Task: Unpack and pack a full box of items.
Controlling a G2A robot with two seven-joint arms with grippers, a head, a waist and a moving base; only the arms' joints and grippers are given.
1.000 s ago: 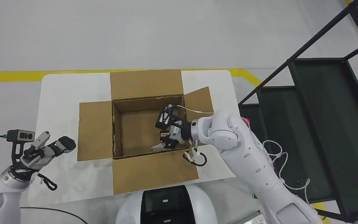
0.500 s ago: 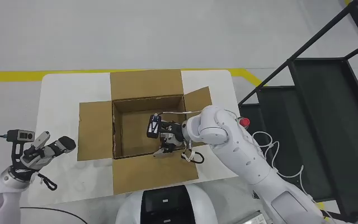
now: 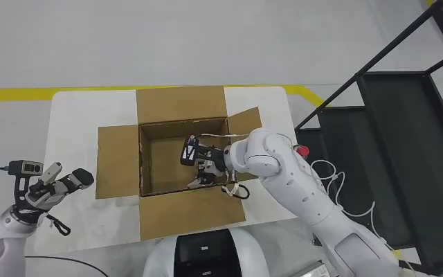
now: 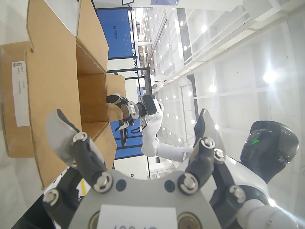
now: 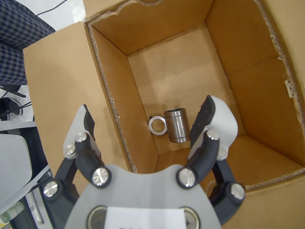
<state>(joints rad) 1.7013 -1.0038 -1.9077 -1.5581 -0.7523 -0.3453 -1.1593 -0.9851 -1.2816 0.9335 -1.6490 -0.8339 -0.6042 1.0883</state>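
Brown cardboard box (image 3: 181,104) sits open in the middle of my white table (image 3: 76,118), with all four flaps folded outward. On its floor, tucked into what I read as the near-right corner, is a metal cylinder (image 5: 177,126). A flat ring (image 5: 157,125) lies just beside it and seems to touch its side. I cannot tell for sure whether the cylinder stands or lies.

My right arm is bent at the elbow, and its forearm reaches leftward past the right flap into the mouth of the box. The right gripper (image 5: 147,103) points down over that corner, above the two parts. Its fingers (image 5: 209,115) are spread wide with nothing between them. In the top view the right gripper (image 3: 201,173) sits close to the near wall, right of the box's middle.

My left arm is parked at the near left corner of the table, well apart from the box. The left gripper (image 3: 69,174) is tipped upward toward the box's outer wall. Its fingers (image 4: 59,125) are also apart and hold nothing. Across the rim, the left wrist view shows the right gripper (image 4: 119,113) over the opening.

Black steps (image 3: 374,138) stand on the floor off to the right of the table.
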